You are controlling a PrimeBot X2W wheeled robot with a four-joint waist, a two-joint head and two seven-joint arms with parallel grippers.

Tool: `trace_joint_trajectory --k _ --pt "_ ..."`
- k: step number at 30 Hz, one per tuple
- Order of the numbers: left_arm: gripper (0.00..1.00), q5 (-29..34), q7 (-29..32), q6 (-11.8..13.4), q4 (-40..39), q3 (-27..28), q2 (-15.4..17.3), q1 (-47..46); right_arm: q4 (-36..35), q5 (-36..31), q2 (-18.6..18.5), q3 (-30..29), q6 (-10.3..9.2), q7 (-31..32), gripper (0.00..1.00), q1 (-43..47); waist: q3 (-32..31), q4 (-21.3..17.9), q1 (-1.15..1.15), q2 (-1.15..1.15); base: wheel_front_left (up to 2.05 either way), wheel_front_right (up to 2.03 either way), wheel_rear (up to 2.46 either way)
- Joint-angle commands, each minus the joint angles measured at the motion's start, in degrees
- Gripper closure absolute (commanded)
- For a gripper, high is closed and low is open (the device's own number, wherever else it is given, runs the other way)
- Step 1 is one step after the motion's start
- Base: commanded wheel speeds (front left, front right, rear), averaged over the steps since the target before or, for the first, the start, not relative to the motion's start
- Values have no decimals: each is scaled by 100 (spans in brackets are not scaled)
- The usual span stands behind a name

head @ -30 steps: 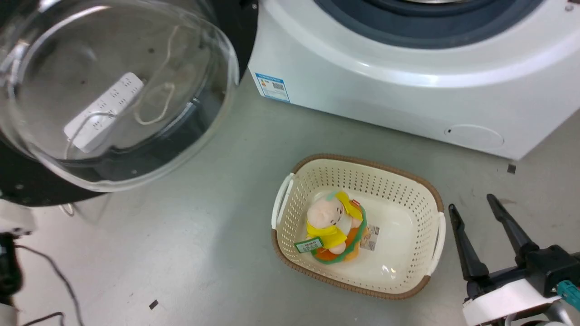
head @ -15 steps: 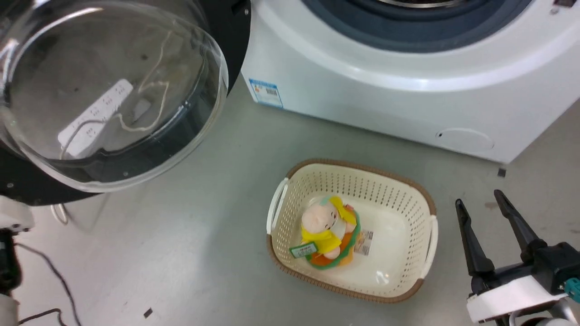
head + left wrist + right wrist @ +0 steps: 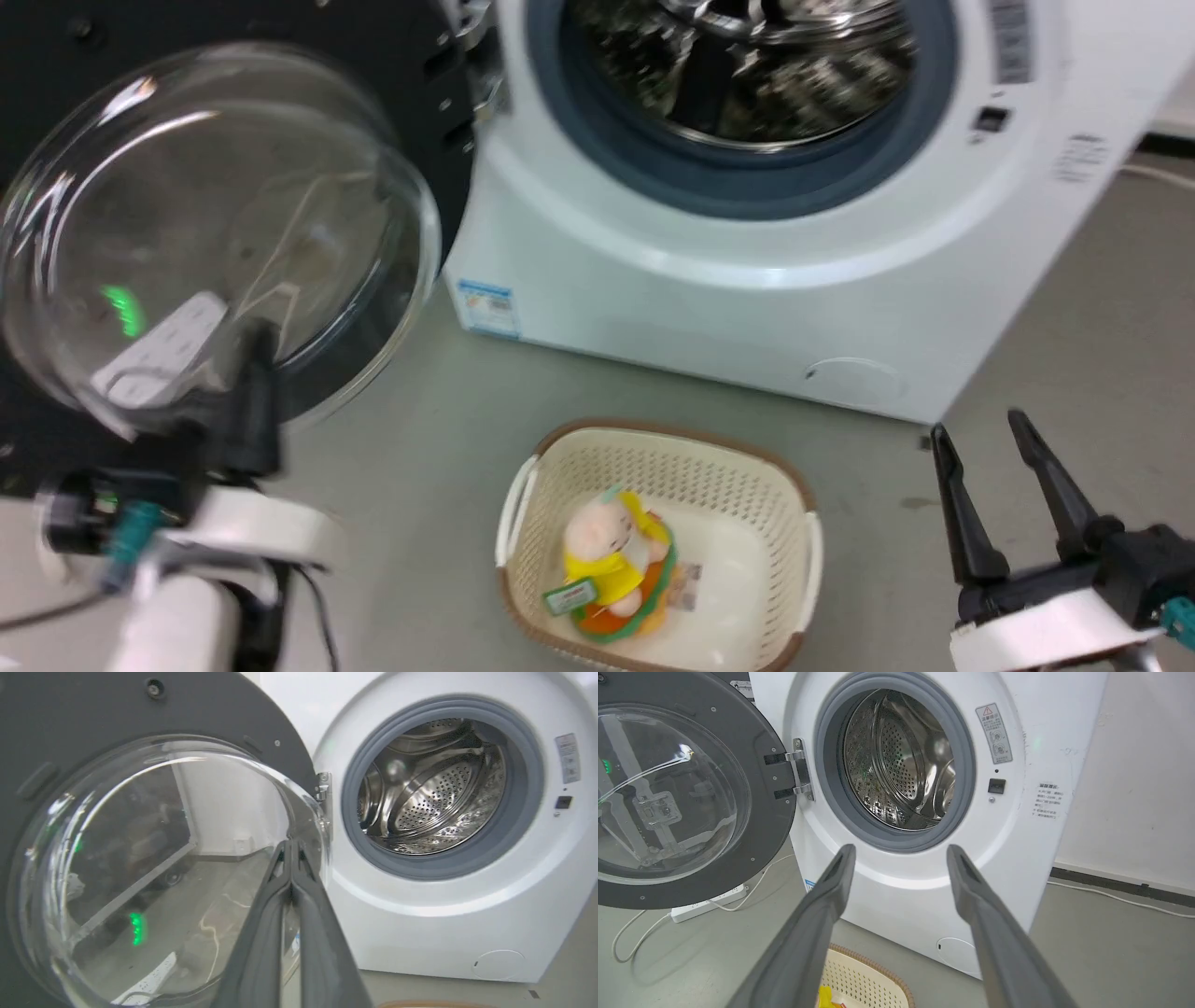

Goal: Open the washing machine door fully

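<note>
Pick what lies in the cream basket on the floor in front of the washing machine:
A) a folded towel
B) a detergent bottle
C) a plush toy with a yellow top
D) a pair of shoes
C: the head view shows a plush toy with a pale head and a yellow top lying inside the perforated basket.

Bright even light, head view seemingly motion-blurred, glare on door (image 3: 215, 233), soft shadows

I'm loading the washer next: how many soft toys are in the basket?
1. The soft toy lies in the cream basket, toward its left side, before the washing machine. Others could be hidden beneath it.
</note>
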Motion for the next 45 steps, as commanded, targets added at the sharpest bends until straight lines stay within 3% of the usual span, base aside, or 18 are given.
trace_joint_trajectory --k 1,11,20,21,22,23,45 --pt "100 106 -6 3 -127 -181 -108 203 37 34 41 -37 5 -41 0 141 -359 -375 1 0 0 0 0" --pt "100 311 -8 226 -233 -679 -512 1037 4 70 169 -70 5 -73 0 483 -732 -1073 1 0 0 0 0" --pt "100 382 -26 379 -141 -856 -805 1434 -6 128 221 -45 5 -74 0 658 -822 -1317 1 0 0 0 0" --pt "93 388 -27 377 -106 -881 -825 1477 16 134 225 -34 5 -74 0 676 -826 -1332 1 0 0 0 0" --pt "25 398 -28 382 -64 -903 -844 1518 30 136 229 -19 5 -74 0 687 -830 -1347 1 0 0 0 0" --pt "0 424 -28 387 -17 -930 -853 1549 49 140 232 -4 5 -75 0 695 -831 -1360 1 0 0 0 0" --pt "0 757 -31 398 -45 -905 -1044 1570 350 140 257 39 5 -75 0 674 -847 -1366 1 0 0 0 0"
